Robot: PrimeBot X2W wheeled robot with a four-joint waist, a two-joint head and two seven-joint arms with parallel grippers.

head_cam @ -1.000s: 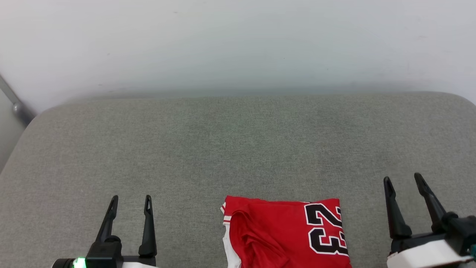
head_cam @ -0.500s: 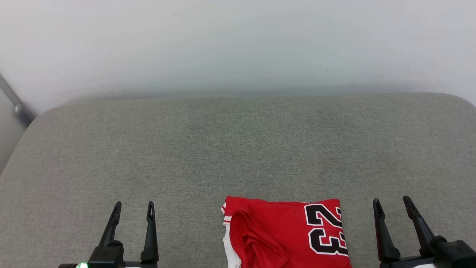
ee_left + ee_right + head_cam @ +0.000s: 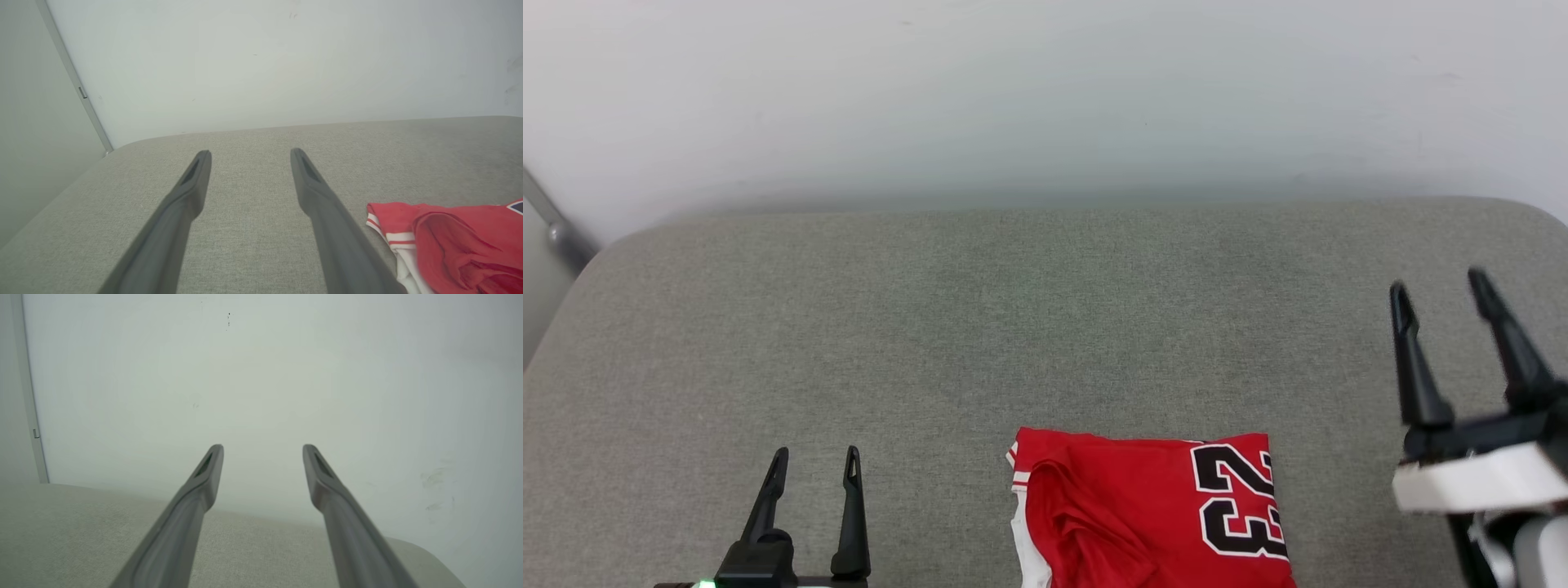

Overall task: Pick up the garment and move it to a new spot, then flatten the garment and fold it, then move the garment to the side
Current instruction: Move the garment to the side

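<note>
The red jersey shirt with white striped trim and a black number 23 point(image 3: 1143, 514) lies folded in a compact rectangle at the near middle of the grey woven padded surface point(image 3: 1013, 327). It looks light, limp and slightly slick, so pinching through all layers at a folded edge seems the safest hold. The left gripper point(image 3: 816, 451) and right gripper point(image 3: 1437, 282) flank it, well apart, dark fingers spread wide and empty.

red garment point(image 3: 1127, 514) — grey-green cushion point(image 3: 1013, 327)

Near half of garment point(image 3: 1123, 510) off-frame.
</note>
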